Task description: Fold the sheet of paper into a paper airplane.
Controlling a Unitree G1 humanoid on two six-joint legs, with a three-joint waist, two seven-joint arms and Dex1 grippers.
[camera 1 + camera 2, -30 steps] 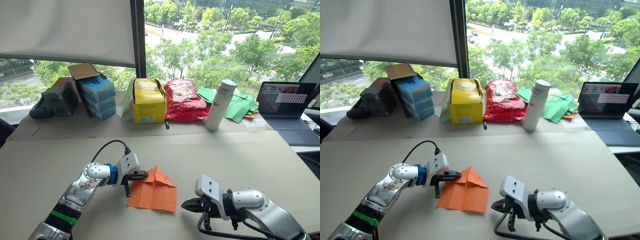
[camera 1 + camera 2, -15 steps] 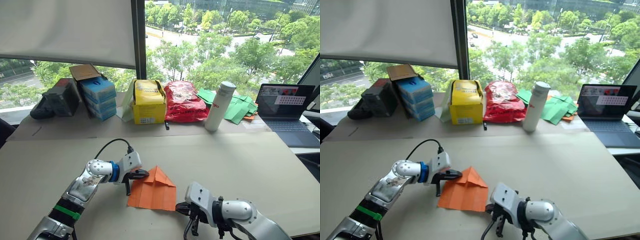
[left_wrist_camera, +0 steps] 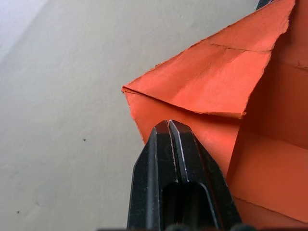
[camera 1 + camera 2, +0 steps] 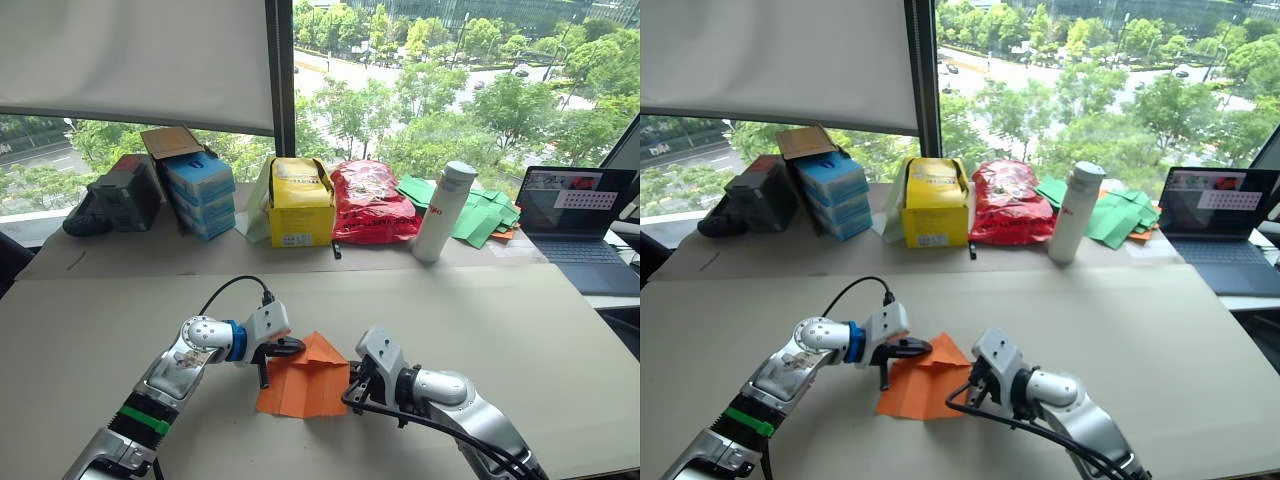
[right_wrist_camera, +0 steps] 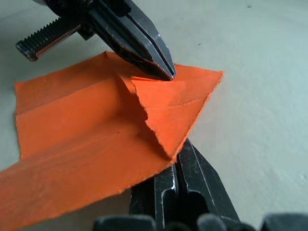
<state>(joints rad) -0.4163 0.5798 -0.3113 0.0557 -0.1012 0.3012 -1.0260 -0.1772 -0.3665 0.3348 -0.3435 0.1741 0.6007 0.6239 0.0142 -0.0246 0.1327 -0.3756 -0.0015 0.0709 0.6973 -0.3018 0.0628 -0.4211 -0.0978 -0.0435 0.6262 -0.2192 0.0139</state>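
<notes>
The sheet of paper point(image 4: 300, 385) is bright orange and lies on the table with its top corners folded in to a point. My left gripper point(image 4: 298, 346) is shut, and its tips press down on the paper's left part beside a folded flap point(image 3: 216, 86). My right gripper point(image 4: 350, 385) is shut too. Its tips point(image 5: 180, 147) sit at the paper's right edge, just under the overhanging corner of the flap, and that side is slightly raised. In the right wrist view the left gripper point(image 5: 166, 72) rests on the far side of the paper point(image 5: 86, 125).
Along the back bench stand blue boxes point(image 4: 200, 190), a yellow box point(image 4: 300, 205), a red bag point(image 4: 372, 200), a white bottle point(image 4: 440, 212), green folded papers point(image 4: 480, 210) and a laptop point(image 4: 580, 215). A black cable point(image 4: 430, 430) loops by my right arm.
My right gripper has moved left across the table to the paper's right edge, which now stands slightly raised. The left gripper has stayed on the paper.
</notes>
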